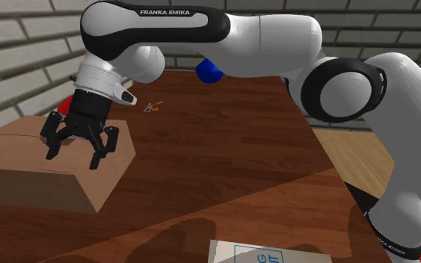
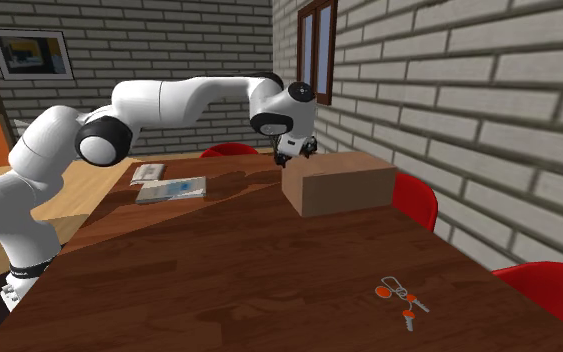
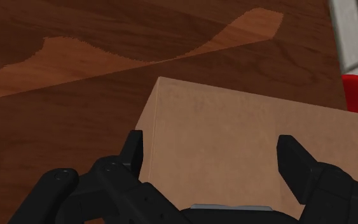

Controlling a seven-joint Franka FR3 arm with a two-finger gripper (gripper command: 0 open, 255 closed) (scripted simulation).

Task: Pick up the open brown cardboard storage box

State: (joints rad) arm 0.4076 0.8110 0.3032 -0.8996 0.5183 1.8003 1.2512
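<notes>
While jaws gape above, a smooth brown rectangular box sits.

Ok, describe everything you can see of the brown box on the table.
The box is a plain brown rectangular block, cardboard-looking, its top flat with no opening visible. It sits upright on the dark wooden table by the edge nearest the brick wall, a red chair just beyond. The open fingers hover above its top, apparently not touching it.
</notes>
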